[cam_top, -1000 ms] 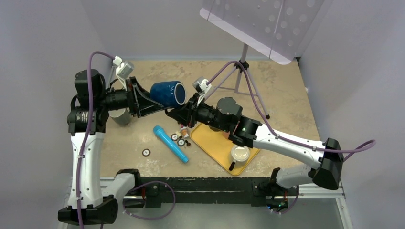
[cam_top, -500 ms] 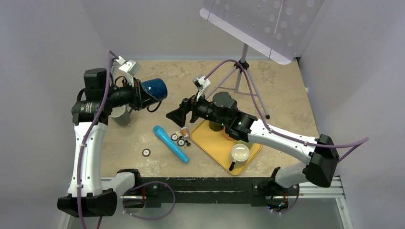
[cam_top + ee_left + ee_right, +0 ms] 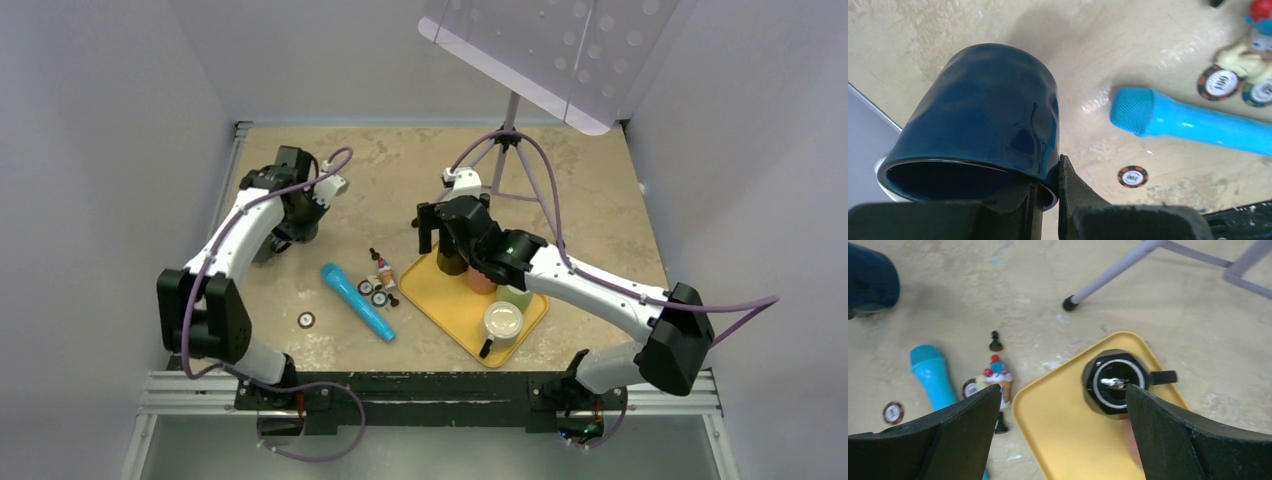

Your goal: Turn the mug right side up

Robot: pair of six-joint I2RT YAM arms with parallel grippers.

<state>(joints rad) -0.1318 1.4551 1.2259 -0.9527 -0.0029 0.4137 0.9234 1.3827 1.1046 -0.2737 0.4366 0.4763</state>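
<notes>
Slowly, with left fingers (image 3: 1070,187) clamped on the blue mug (image 3: 993,110) rim, roll mouth-up, then lower onto tabletop (image 3: 1098,45) at eleven o'clock of the blue microphone (image 3: 1193,125), clear of right fingers (image 3: 963,435) spread wide, empty.

The right gripper (image 3: 1062,390) holds its two black fingers (image 3: 948,440) wide apart. Below them a black pot (image 3: 1113,380) sits on a yellow tray (image 3: 1058,440). A blue toy microphone (image 3: 933,372), an ice cream toy (image 3: 997,372) and a black pawn (image 3: 995,342) lie to the left. A dark blue mug (image 3: 870,277) peeks in at the top left corner.
</notes>
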